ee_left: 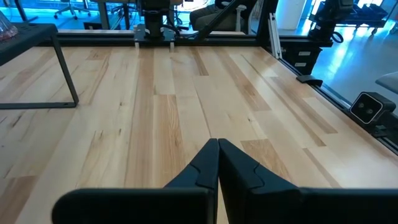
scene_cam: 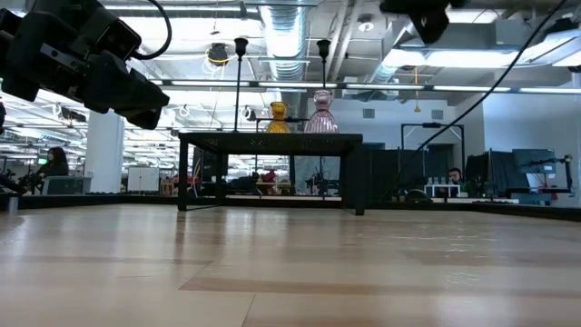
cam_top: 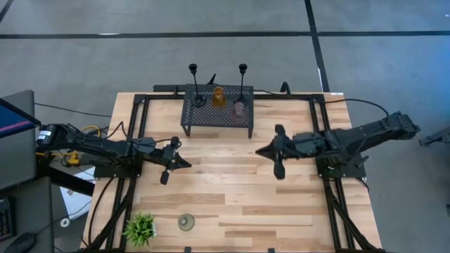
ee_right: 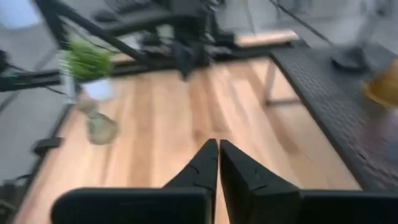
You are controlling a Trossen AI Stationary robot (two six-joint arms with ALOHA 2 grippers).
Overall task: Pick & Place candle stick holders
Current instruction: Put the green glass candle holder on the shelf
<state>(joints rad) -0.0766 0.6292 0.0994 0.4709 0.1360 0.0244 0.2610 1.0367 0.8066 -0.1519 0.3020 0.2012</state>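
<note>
Two tall black candle stick holders [cam_top: 193, 84] [cam_top: 242, 81], an amber one [cam_top: 219, 96] and a pink one [cam_top: 239, 109] stand on the black mesh stand [cam_top: 211, 121] at the table's far middle. A grey-green holder [cam_top: 186, 223] stands on its base on the table near the front edge. My left gripper [cam_top: 187, 164] hovers shut left of the centre. My right gripper [cam_top: 259, 150] hovers shut right of the centre, above the table, pointing toward the left. Nothing is between either pair of fingers [ee_left: 217, 144] [ee_right: 217, 144].
A small spiky green plant [cam_top: 140, 228] stands at the near left corner, beside the grey-green holder [ee_right: 101, 127]. Bare wood lies between the two grippers and in front of the stand [scene_cam: 272, 141]. Black frame rails run along the table's sides.
</note>
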